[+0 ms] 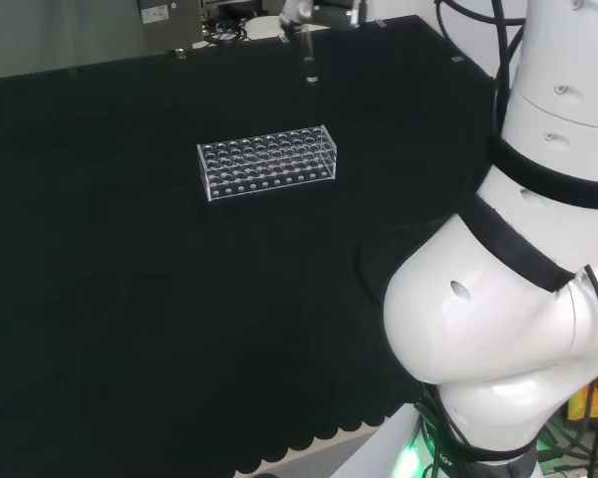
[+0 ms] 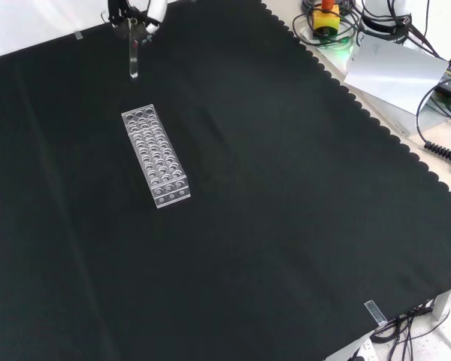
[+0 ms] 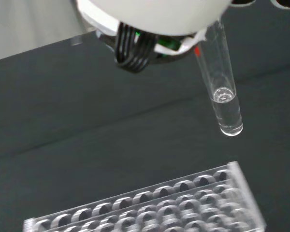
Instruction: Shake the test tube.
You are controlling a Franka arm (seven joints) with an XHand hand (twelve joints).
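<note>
Wrist view gave the closest look at the test tube [image 3: 223,87]: a clear, round-bottomed tube, hanging nearly upright with a slight tilt, its lower end free in the air above the rack [image 3: 183,203]. A small amount of clear liquid sat in its bottom part, with the surface showing as a bright ring a little way up from the rounded tip. The upper end of the tube disappeared under the blurred white and black part of the hand [image 3: 150,24].

In the front view the tube [image 2: 133,59] hung from the hand [image 2: 137,13] at the top edge, its tip above the black cloth of the counter [image 2: 286,210], just beyond the far short end of the rack [image 2: 155,156] and not touching it. The hand's fingers were closed together on the top of the tube, pinching it, with the tube pointing down.

In the head view the rack [image 1: 268,162] was a clear plastic block with rows of round holes, lying flat on the cloth, and no tube could be made out in it. The hand [image 1: 301,18] was at the far edge of the counter, with the tube [image 1: 311,62] hanging below it. The arm's big white links [image 1: 508,299] stood at the right of that view.
</note>
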